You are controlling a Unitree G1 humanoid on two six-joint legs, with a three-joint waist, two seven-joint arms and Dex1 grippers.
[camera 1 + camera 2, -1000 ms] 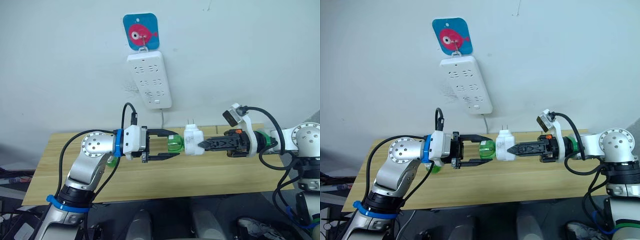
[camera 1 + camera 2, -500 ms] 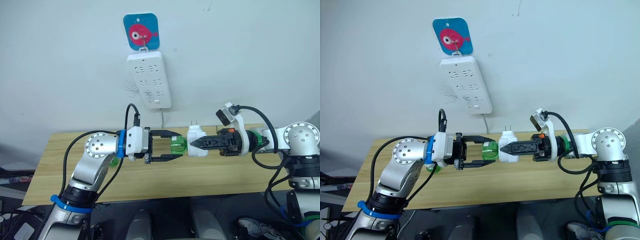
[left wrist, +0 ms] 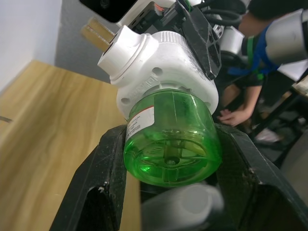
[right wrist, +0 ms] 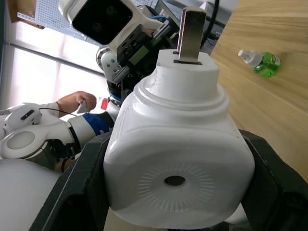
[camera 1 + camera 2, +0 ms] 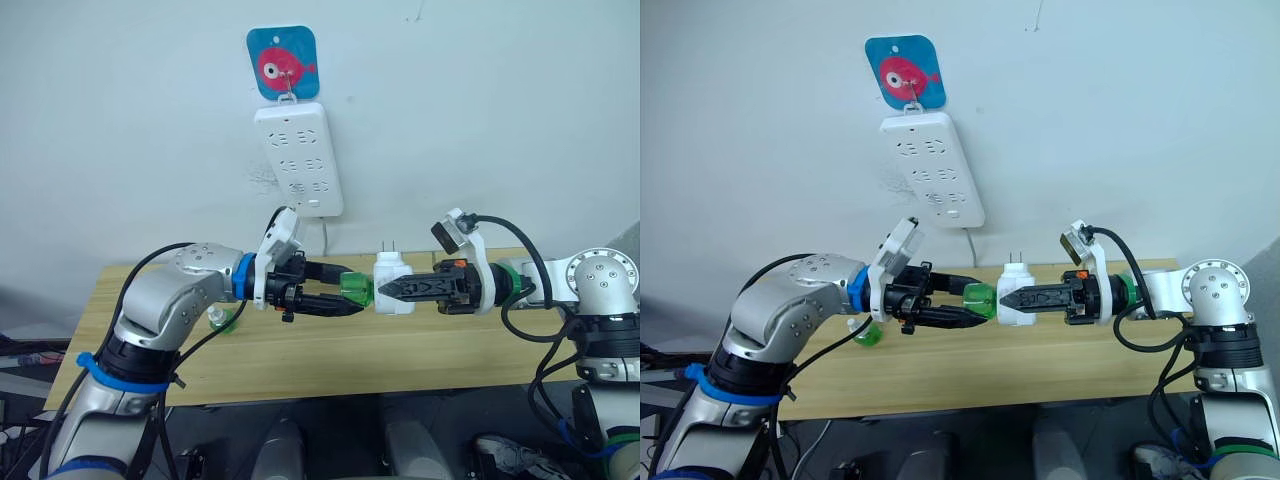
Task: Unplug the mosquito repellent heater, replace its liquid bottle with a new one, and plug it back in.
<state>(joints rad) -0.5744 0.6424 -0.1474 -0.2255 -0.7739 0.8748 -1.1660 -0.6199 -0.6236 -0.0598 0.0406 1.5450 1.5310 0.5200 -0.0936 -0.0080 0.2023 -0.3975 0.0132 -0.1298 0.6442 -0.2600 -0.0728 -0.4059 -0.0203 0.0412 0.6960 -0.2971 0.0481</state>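
Above the wooden table (image 5: 430, 345), my right gripper (image 5: 386, 290) is shut on the white mosquito repellent heater (image 5: 393, 284), whose prongs point up. The vent hole on the heater (image 4: 175, 181) faces the right wrist camera. A green liquid bottle (image 5: 354, 289) lies on its side, with its top end set in the heater's left side. My left gripper (image 5: 350, 296) is shut on this bottle (image 3: 168, 144), with one finger on each side of it. A second green bottle (image 5: 222, 320) with a white cap stands on the table beneath my left forearm.
A long white power strip (image 5: 298, 158) hangs on the wall under a blue fish hook (image 5: 283, 62), its cord running down behind the table. In the left wrist view a person (image 3: 236, 115) sits beyond the table's end.
My left wrist has rolled about an eighth of a turn with the bottle in its grip, and the left elbow has risen. The right gripper edged slightly left and the heater slightly right, then held still.
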